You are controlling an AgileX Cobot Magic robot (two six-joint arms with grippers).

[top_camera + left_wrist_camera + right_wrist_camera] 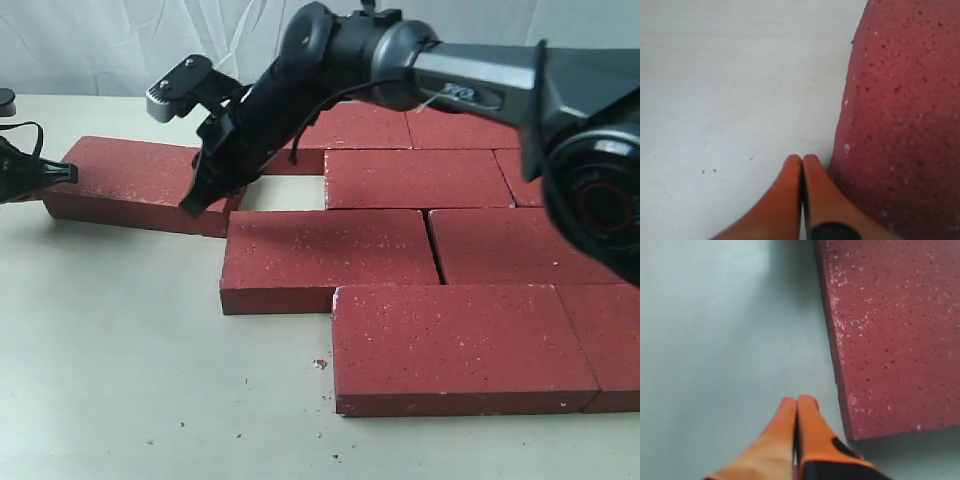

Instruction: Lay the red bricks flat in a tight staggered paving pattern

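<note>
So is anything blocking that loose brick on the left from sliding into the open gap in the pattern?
No other brick does: the gap shows bare table. Only the right gripper, shut, is moving well above the end of the loose brick nearest the gap, its arm crossing above it.

The right arm (480,75) was black and dark grey, with a bulbous joint housing (318,40), a smooth grey tubular link (500,70) bearing a small white label (455,92), a thin black cable (294,152) looping under it, and a pale grey bracket (178,88) with dark screws. A large round joint (600,205) showed a red ring. The left gripper (802,160) and right gripper (797,401) had orange fingers tapering to rounded tips, each with a black patch.
</note>
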